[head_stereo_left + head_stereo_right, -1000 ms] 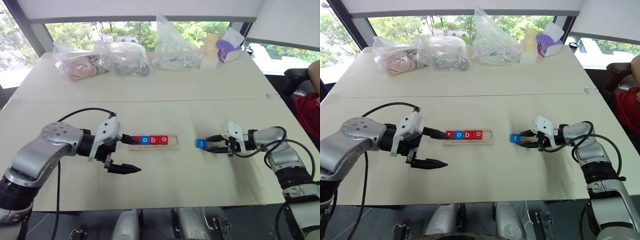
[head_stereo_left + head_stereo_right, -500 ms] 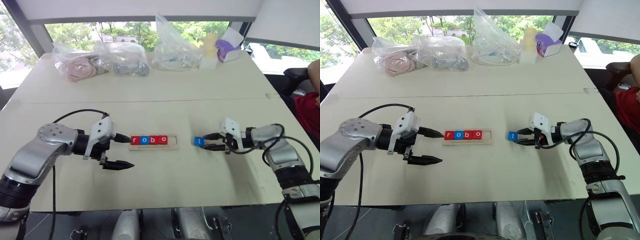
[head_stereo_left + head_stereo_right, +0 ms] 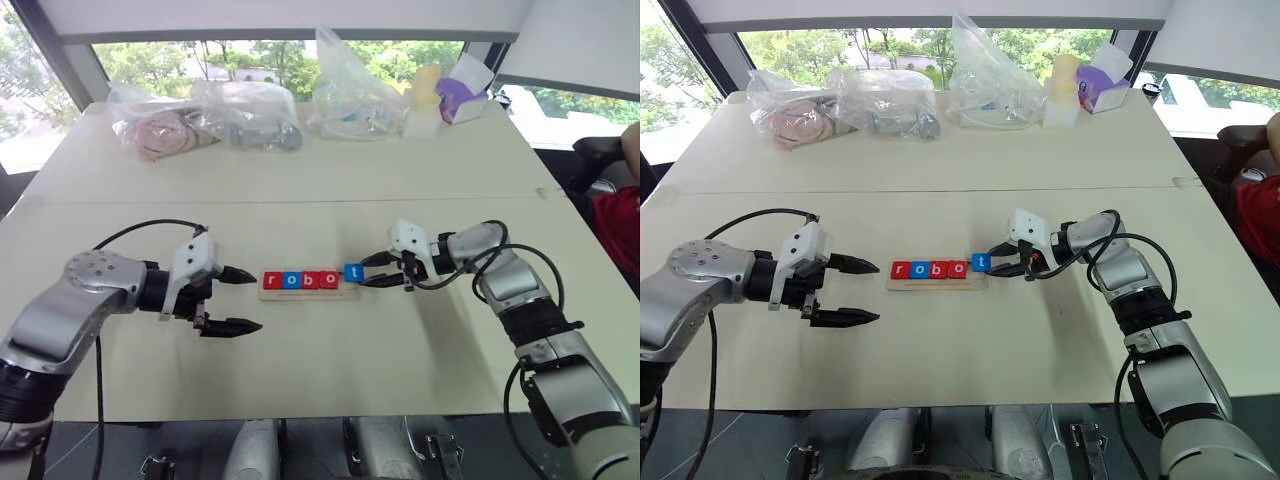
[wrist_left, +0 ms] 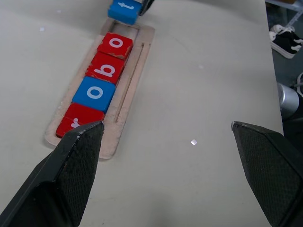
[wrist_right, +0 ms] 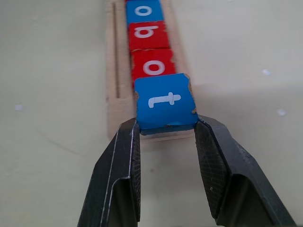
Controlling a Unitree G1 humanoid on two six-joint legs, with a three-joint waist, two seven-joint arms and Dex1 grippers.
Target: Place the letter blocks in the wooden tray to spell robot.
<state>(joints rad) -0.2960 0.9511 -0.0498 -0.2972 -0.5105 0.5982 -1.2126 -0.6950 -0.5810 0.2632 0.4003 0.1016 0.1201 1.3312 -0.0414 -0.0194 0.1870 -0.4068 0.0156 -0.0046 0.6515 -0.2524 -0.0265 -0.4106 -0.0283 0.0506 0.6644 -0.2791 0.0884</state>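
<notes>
The wooden tray (image 3: 300, 294) lies mid-table and holds four letter blocks in a row: red r (image 3: 271, 280), blue o (image 3: 289, 280), red b (image 3: 308, 280) and red o (image 3: 327, 279). My right gripper (image 3: 363, 272) is shut on the blue t block (image 3: 352, 272), which hangs just over the tray's right end, beside the last o. In the right wrist view both fingers (image 5: 125, 161) clamp the t (image 5: 165, 101) by its sides. My left gripper (image 3: 257, 300) stands open just left of the tray, holding nothing; its far finger points at the tray's r end (image 4: 78, 120).
Several clear plastic bags (image 3: 245, 115), a pale bottle (image 3: 420, 100) and a purple-and-white box (image 3: 458, 90) line the table's far edge. A person in red (image 3: 615, 215) sits at the far right. A seam (image 3: 300, 203) crosses the table behind the tray.
My right gripper has carried the blue t leftward from the bare table to the tray's right end. The left gripper has drawn back slightly to the left, still open.
</notes>
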